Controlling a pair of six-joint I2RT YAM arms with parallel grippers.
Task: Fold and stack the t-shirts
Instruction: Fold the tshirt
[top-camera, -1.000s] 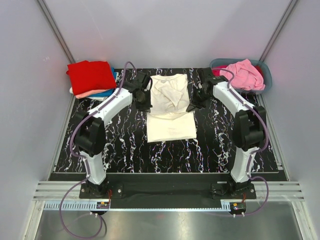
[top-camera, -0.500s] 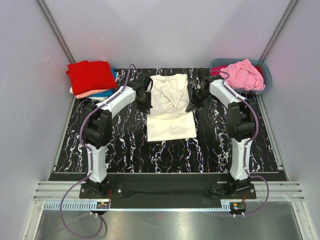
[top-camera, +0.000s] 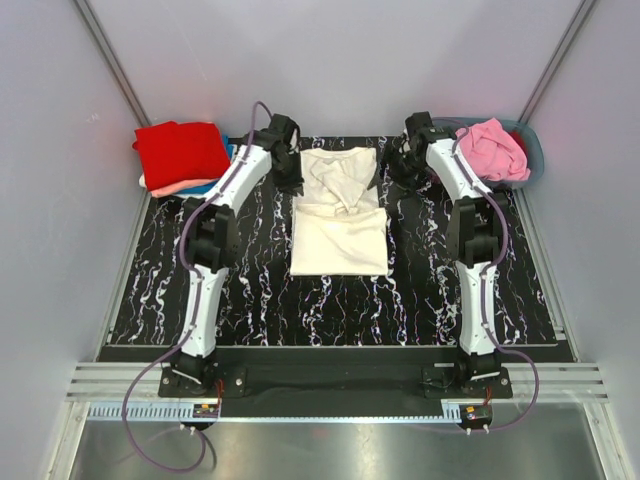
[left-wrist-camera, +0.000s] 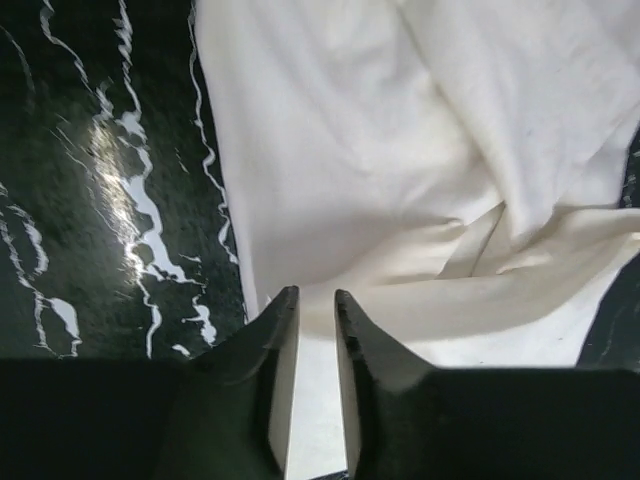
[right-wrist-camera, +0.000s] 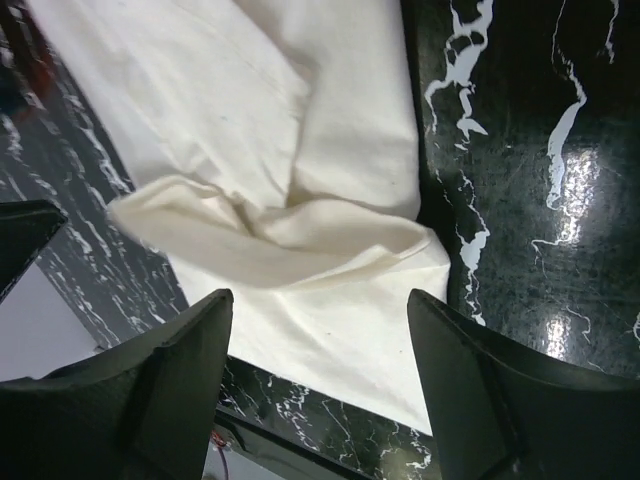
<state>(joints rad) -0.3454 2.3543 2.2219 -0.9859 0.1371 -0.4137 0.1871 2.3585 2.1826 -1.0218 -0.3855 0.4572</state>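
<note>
No words, labels, brands or numbers are showing legibly on the cream t-shirt (left-wrist-camera: 400, 180) lying just ahead of the left gripper (left-wrist-camera: 315, 296), or anywhere around it.

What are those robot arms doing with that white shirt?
Two robot arms are folding t-shirts. Both reach over the far end of a cream t-shirt that lies partly folded on the black table. The left claw is only a little open and the right claw is wide open; neither seems to grip the cloth. A red t-shirt tops a pile at the far left, and a pink t-shirt waits in a tub at the far right.
</note>
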